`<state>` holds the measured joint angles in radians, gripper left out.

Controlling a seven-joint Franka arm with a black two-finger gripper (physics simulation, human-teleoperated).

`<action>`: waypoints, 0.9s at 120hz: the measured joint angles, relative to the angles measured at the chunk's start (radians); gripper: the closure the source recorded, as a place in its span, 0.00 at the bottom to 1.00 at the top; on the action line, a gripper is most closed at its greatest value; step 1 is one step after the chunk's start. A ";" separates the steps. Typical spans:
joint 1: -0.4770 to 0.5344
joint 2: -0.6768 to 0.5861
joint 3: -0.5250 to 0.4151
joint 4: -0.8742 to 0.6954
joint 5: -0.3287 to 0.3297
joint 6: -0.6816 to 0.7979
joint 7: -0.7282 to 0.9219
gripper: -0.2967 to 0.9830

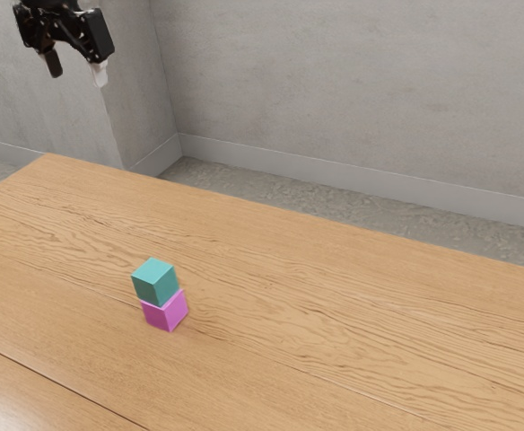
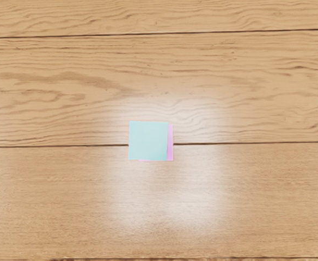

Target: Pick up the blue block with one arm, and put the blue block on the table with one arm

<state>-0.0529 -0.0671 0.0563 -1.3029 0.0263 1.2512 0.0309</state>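
On top of the pink block (image 1: 165, 311) sits your blue block (image 1: 155, 282), more teal than blue, but it's the only candidate. The pink one rests on the table (image 1: 352, 305) and carries it.

Your gripper (image 1: 76, 68) hangs high and well apart from the stack, toward the exterior view's upper left. Fingers point down and stand wide apart, nothing between them. Reads as open and ready for a top-down grasp; I'd guess the height is there to give you a view of the pair and keep the fingers off it.

Stack isn't square. Wrist view has a pink strip past one side of the blue block and a thin sliver along the adjacent edge. Some of that may be viewing angle, but the exterior view also puts the upper block off toward its left. Faces look roughly parallel, blue block looks level, so the pink one seems to support it well enough.

Pick is the step in hand; task is at the start. You need to come over the stack, line the fingers up with two opposite blue faces, and stop above the pink block. Go too deep and you may pinch both or shove the lower one. Lift straight up before moving sideways, since a drag could topple the stack. Then set it flat on bare wood beside the pink block, with room for the fingers to part.
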 joint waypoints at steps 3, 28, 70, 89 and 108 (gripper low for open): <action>0.005 -0.033 -0.005 -0.105 -0.005 0.033 0.001 0.23; 0.076 -0.196 -0.085 -0.679 -0.025 0.330 0.006 0.23; 0.137 -0.223 -0.163 -0.968 -0.034 0.640 0.010 0.23; 0.142 -0.163 -0.167 -0.950 -0.031 0.732 0.013 0.23; 0.162 -0.071 -0.163 -0.884 -0.021 0.797 0.042 0.23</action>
<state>0.1091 -0.1381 -0.1064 -2.1871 0.0051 2.0481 0.0729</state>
